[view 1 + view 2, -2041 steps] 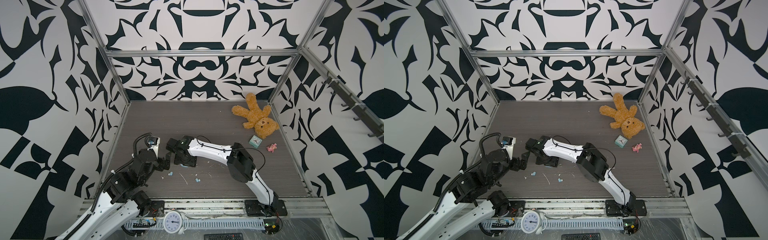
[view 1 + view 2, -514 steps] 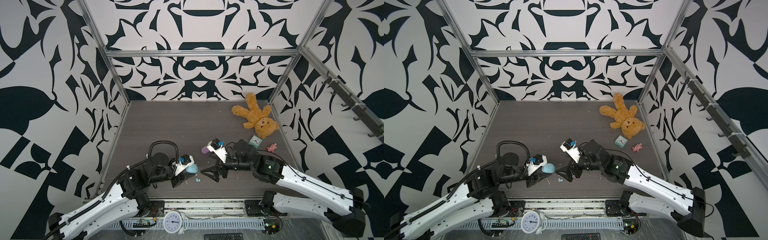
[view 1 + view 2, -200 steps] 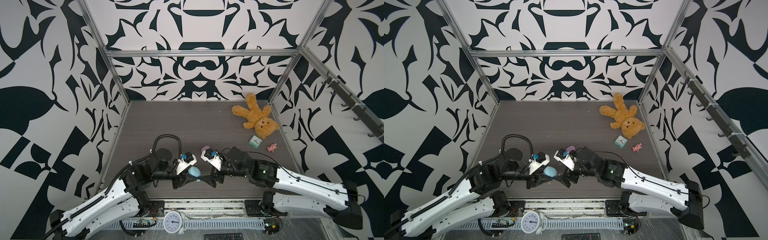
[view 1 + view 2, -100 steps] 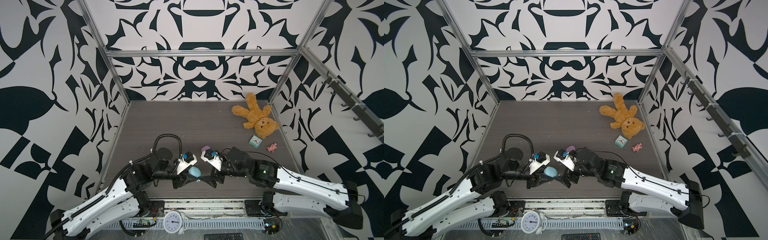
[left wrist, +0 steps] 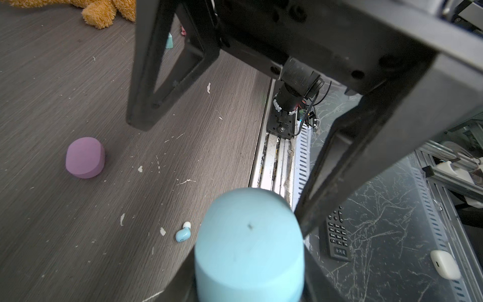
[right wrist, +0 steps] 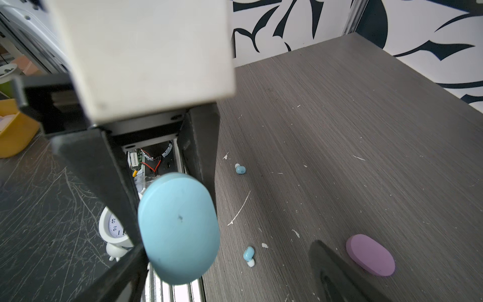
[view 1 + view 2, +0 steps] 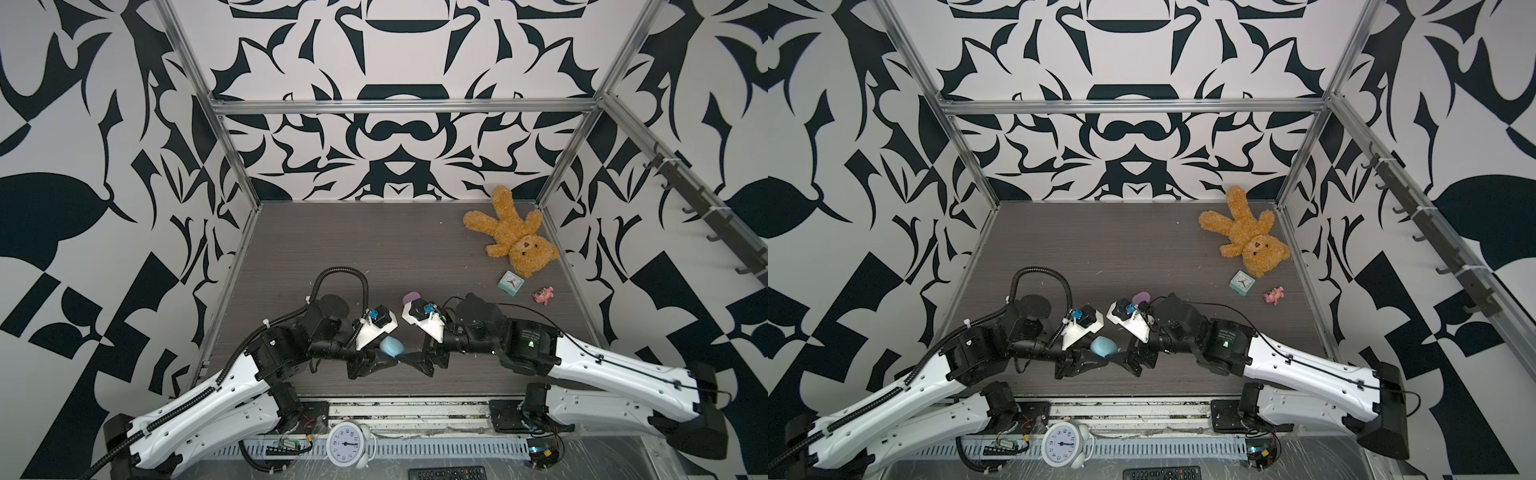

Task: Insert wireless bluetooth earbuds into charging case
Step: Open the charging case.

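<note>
Centrally, low in frame: left claw (image 7: 387, 359) clamps the closed blue case (image 7: 392, 345); right claw (image 7: 417, 360), spread wide, should catch its lid squarely; two blue earbuds (image 6: 240, 169) lie on the tabletop (image 6: 339, 130) nearby.

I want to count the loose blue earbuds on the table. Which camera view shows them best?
The right wrist view: both lie unobstructed, one blue earbud and a second earbud. The left wrist view shows just one earbud. In both top views they cannot be made out.
</note>
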